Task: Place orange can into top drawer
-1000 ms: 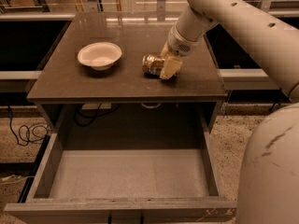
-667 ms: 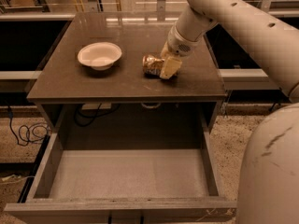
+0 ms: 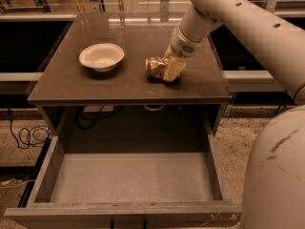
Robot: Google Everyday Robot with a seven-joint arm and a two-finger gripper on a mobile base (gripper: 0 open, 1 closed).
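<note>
- Grey top drawer stands pulled open on the near side, below the table.
- Brown table carries the rest; lift clear of its near edge before lowering.
- White bowl sits left, well apart.
- Lying on its side right of centre: the orange can.
- At its right end the gripper, jaws seemingly clamped on it; check for a firm hold before lifting.

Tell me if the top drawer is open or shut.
Open: the top drawer is pulled out, its floor bare. The orange can sits on the tabletop at the gripper.
</note>
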